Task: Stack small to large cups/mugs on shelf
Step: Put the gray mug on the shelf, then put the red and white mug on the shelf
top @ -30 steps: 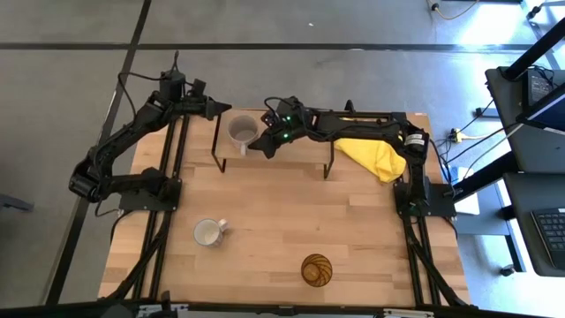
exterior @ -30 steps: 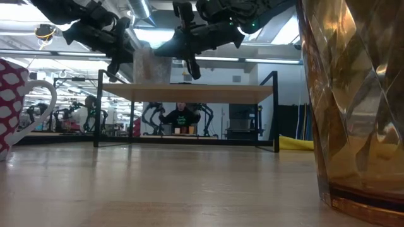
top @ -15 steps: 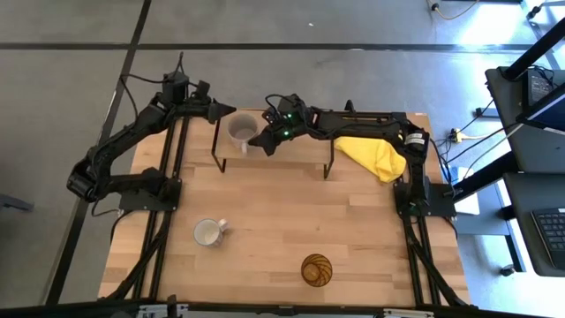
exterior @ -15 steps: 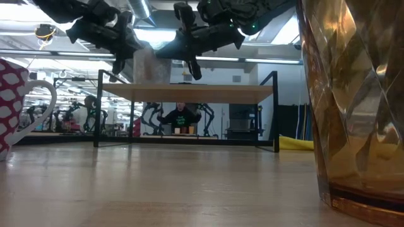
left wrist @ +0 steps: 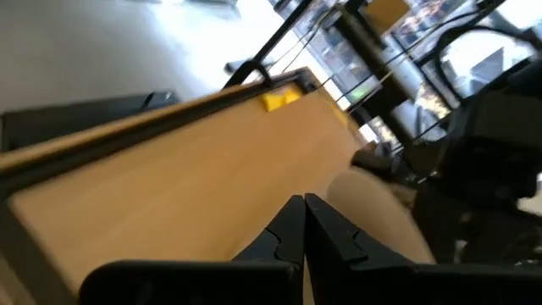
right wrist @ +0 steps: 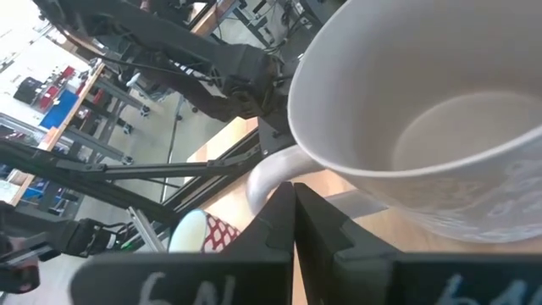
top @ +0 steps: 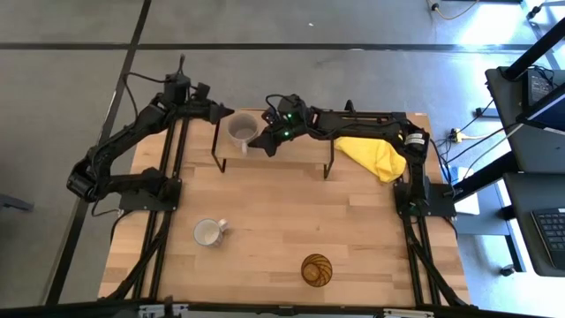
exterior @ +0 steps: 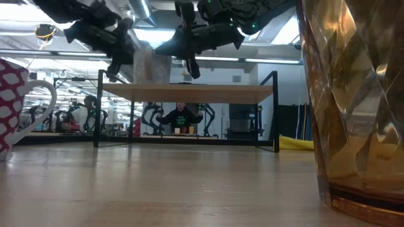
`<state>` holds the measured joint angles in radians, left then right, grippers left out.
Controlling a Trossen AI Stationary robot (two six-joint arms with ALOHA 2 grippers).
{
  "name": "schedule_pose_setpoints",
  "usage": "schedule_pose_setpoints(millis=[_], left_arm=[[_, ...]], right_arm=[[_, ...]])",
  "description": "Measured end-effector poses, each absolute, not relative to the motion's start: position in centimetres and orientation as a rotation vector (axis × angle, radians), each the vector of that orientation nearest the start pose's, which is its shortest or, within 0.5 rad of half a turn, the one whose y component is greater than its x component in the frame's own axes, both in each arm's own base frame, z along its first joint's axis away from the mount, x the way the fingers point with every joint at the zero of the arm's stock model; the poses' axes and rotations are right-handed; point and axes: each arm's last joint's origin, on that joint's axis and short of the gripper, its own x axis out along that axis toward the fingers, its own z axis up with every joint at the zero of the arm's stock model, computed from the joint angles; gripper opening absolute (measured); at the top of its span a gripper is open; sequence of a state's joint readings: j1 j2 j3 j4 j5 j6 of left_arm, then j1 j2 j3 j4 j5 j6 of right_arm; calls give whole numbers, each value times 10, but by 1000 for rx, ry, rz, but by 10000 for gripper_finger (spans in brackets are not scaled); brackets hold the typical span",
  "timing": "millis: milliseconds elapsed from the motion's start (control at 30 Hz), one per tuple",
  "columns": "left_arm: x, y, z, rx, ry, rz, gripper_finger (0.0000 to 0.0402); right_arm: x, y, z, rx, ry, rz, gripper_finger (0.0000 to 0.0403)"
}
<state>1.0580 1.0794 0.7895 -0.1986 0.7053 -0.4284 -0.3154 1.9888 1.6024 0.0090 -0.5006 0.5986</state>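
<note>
- The grey mug (top: 241, 129) stands upright at the left end of the shelf (top: 300, 152), handle toward the front edge of the table.
- The right gripper (top: 262, 141) sits at the handle (right wrist: 273, 172); its fingers are pressed together, tips beside the handle.
- The left gripper (top: 226, 111) sits just beside the mug's far-left rim, fingers closed on nothing.
- The white mug (top: 207, 232) stands on the tabletop (top: 282, 221), front left.
- The amber tumbler (top: 317, 269) stands at the front edge.
- A yellow cloth (top: 371, 155) lies at the shelf's right end.
</note>
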Motion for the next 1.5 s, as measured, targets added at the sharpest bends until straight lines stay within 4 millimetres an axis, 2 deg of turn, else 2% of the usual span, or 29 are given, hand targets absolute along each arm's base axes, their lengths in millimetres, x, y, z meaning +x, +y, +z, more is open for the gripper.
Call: schedule_pose_setpoints(millis=[200, 633, 1100, 1300, 1500], left_arm=[[125, 184, 273, -828, 316, 435, 1], [135, 179, 275, -784, 320, 401, 1], [132, 186, 280, -730, 266, 442, 3], [118, 184, 290, -708, 214, 439, 3], [102, 162, 315, -635, 121, 441, 2]], right_arm=[[445, -130, 274, 742, 396, 75, 6], [446, -131, 278, 748, 351, 71, 6], [448, -127, 278, 740, 345, 63, 6], [450, -126, 289, 708, 268, 193, 16], [451, -120, 315, 654, 126, 402, 36]])
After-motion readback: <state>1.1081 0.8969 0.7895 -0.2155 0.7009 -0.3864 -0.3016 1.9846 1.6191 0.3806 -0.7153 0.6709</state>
